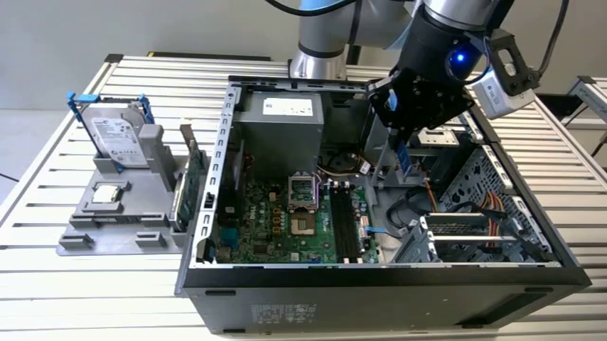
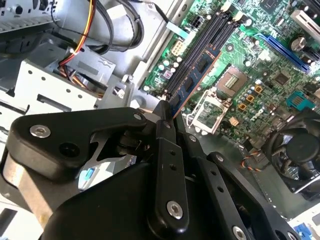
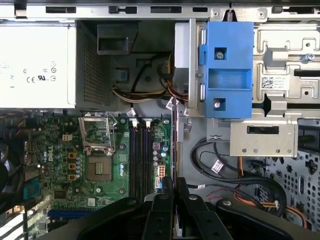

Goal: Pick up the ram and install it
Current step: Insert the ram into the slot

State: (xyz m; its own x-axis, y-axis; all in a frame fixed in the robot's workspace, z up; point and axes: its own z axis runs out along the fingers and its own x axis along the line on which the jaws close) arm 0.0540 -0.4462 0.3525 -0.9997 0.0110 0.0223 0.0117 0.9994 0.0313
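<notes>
The thin, blue-boarded ram [image 2: 195, 75] carries black chips, the matte black fingers [image 2: 166, 150] match the black steel computer case [image 1: 379, 305], the flat motherboard [image 3: 60, 160] is green dotted with silver and orange parts, the plastic drive bracket [image 3: 227, 75] is bright blue, and the ribbed metal tabletop [image 1: 57, 284] is pale grey with shadowed stripes.

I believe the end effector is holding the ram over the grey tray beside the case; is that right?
Not quite: the exterior view shows the end effector holding the ram over the open case, not the grey tray.
</notes>
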